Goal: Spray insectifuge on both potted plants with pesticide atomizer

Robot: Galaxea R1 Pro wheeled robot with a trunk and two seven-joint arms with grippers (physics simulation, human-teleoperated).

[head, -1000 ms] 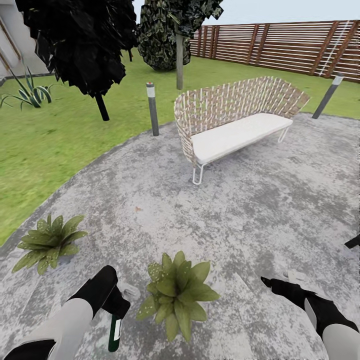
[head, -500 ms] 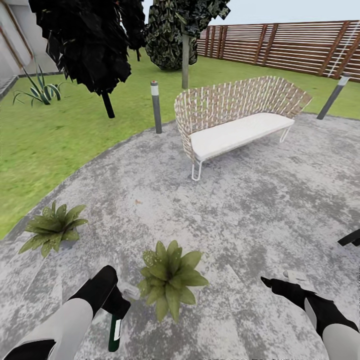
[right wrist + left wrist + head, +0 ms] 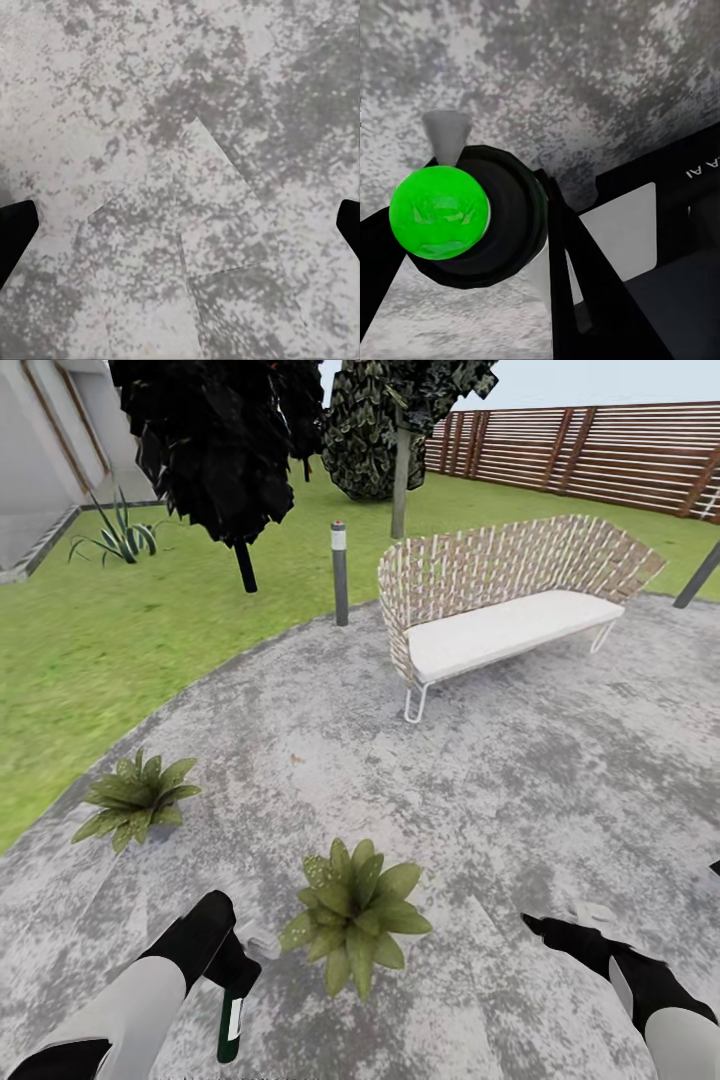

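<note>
Both arms wear pale grey-white forearm shells that end in matte black wrists and black grippers, the left gripper (image 3: pixel 232 960) and the right gripper (image 3: pixel 533 926), with white lettering on the left's black housing.

Head high; wrists close over paving (image 3: pixel 180 150).

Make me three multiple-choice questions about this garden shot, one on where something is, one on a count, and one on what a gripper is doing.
1. Where does the bench stand?
A. on the grass
B. on the grey paving
C. against the fence

2. How many broad-leaved potted plants sit on the paving?
A. one
B. two
C. four

3. What is the left gripper doing?
A. holding the pesticide atomizer
B. hanging open
C. gripping a leaf

Answers:
1 B, its legs rest on paving.
2 B, one plant between the arms, the other plant near the grass.
3 A, the bottle hangs from it.
</note>
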